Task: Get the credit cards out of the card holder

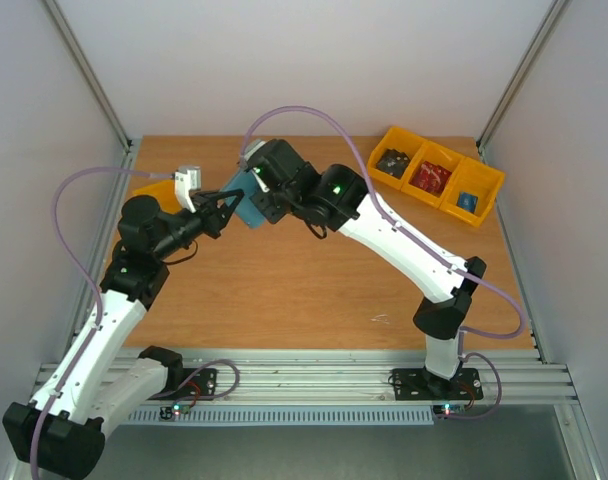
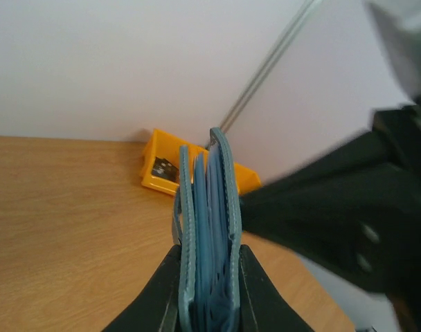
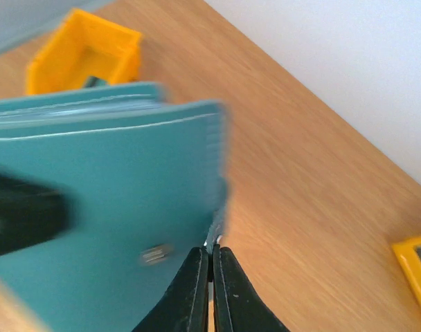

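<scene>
The teal-blue card holder (image 1: 250,207) is held in the air over the back left of the table, between both grippers. My left gripper (image 2: 207,277) is shut on it, one finger on each outer face. That view shows it edge-on (image 2: 207,221), with blue layers packed inside. My right gripper (image 3: 212,252) is shut on a thin pale edge at the holder's rim (image 3: 127,194), beside a small metal snap (image 3: 155,254). I cannot tell whether that edge is a card. No red card shows.
A row of three yellow bins (image 1: 439,180) with red and black items stands at the back right. Another yellow bin (image 1: 149,188) sits at the back left, behind the left arm; it also shows in the right wrist view (image 3: 86,55).
</scene>
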`<move>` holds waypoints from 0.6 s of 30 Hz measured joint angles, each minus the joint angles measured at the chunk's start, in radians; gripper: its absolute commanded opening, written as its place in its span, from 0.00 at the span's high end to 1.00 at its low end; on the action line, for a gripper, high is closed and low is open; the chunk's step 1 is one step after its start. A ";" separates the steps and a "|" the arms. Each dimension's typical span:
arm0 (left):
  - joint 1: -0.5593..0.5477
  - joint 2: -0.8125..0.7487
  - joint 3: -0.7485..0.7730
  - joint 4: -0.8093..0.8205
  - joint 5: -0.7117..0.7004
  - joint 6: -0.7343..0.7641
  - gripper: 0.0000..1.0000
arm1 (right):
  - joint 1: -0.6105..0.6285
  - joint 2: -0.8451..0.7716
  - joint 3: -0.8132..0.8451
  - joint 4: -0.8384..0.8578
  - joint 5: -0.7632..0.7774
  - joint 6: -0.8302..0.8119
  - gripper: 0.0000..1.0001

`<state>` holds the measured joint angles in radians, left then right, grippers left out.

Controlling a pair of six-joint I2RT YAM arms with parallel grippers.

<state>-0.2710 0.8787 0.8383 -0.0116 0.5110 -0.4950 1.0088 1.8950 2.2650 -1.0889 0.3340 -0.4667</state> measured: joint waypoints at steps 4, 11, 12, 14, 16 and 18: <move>-0.005 -0.004 -0.013 0.000 0.063 0.029 1.00 | -0.084 -0.037 -0.069 -0.006 0.035 -0.012 0.99; -0.008 -0.010 -0.025 0.001 0.156 0.069 1.00 | -0.229 -0.148 -0.233 -0.019 -0.040 -0.069 0.95; -0.008 -0.010 -0.025 0.001 0.169 0.080 1.00 | -0.241 -0.166 -0.248 -0.023 -0.071 -0.085 0.89; -0.008 -0.010 -0.025 0.000 0.195 0.100 1.00 | -0.254 -0.205 -0.273 -0.030 -0.141 -0.117 0.78; -0.008 -0.010 -0.025 0.000 0.212 0.121 1.00 | -0.258 -0.256 -0.306 -0.037 -0.227 -0.153 0.69; -0.008 -0.010 -0.021 -0.007 0.197 0.132 1.00 | -0.258 -0.313 -0.349 -0.037 -0.311 -0.171 0.64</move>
<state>-0.2794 0.8688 0.8169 -0.0189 0.7078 -0.3634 0.7509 1.5818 1.9160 -1.1263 0.0227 -0.6376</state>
